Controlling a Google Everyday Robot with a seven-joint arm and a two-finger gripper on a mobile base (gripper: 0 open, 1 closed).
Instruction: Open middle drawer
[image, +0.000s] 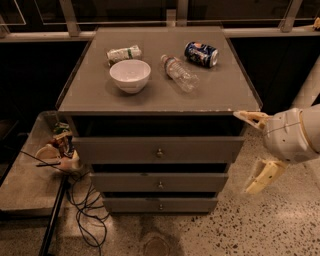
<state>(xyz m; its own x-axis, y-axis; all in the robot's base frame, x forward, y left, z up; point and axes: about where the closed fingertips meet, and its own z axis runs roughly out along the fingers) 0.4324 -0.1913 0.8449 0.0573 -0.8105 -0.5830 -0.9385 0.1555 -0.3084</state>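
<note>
A: Three drawers on that cabinet (150, 95); the middle drawer (120, 182) looked shut, long front running left-right, knob (160, 184) dead centre.

B: Yeah, and the gripper (257, 148) hung off its right end, slightly higher, fingers (264, 176) spread wide, nothing held. Knob lay to its left, so I'd guess a sideways reach.
</note>
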